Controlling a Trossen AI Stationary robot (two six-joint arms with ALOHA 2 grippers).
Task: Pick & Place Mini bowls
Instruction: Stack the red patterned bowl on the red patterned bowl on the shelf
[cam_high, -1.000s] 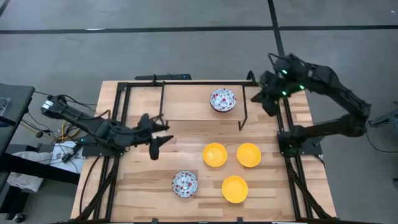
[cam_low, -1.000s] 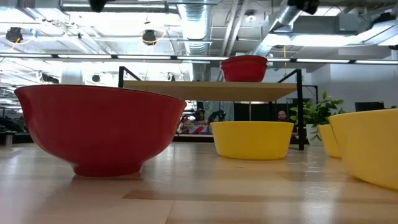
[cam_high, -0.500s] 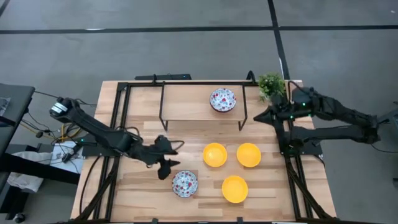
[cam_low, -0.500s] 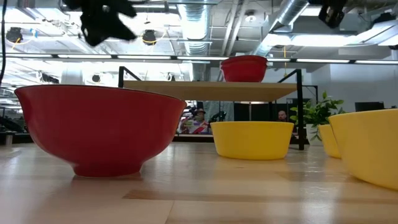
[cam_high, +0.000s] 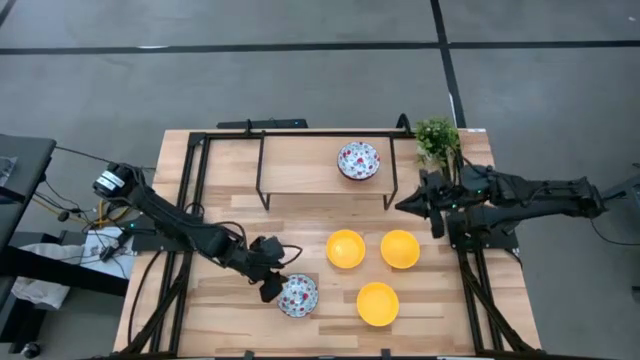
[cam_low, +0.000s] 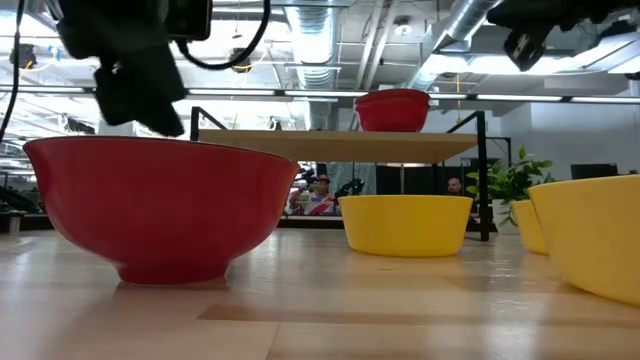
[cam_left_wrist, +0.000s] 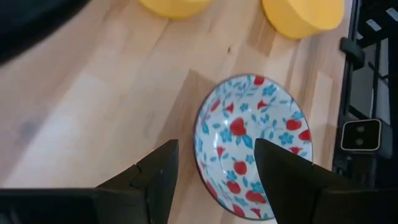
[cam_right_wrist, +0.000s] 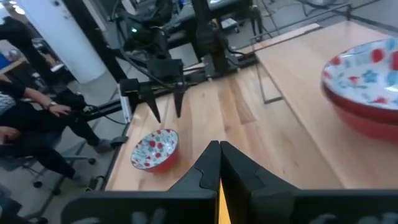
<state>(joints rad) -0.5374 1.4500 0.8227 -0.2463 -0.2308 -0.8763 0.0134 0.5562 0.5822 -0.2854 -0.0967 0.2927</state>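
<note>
1. The wooden table (cam_high: 220, 310) carries a raised shelf (cam_high: 300, 165) on a black frame along its far side; places below are given relative to this shelf.
2. One floral bowl on the shelf (cam_high: 358, 160) sits upright towards the shelf's right end; from table height it shows its red outside (cam_low: 392, 110).
3. A second floral bowl (cam_high: 297, 295) stands on the table well in front of the shelf, on the near-left part of the boards. It looms largest in the low view (cam_low: 160, 205) and appears in both wrist views (cam_left_wrist: 252, 146) (cam_right_wrist: 155, 149).
4. Three yellow bowls sit in front of the shelf's right half: a left yellow bowl (cam_high: 345, 249), a right yellow bowl (cam_high: 400, 249) beside it, and a near yellow bowl (cam_high: 377, 303) farther from the shelf than those two.
5. The left gripper (cam_high: 272, 288) hangs just above the left rim of the floral bowl on the table, far from the shelf. Its fingers (cam_left_wrist: 155, 180) stand apart, one on either side of that rim, holding nothing.
6. The right gripper (cam_high: 415, 203) hovers off the shelf's right front corner, above the boards. Its fingers (cam_right_wrist: 208, 168) are pressed together with nothing between them.
7. A green plant (cam_high: 437, 137) stands just past the shelf's right end.
8. A seated person (cam_right_wrist: 25, 121) shows beyond the table's left side.
</note>
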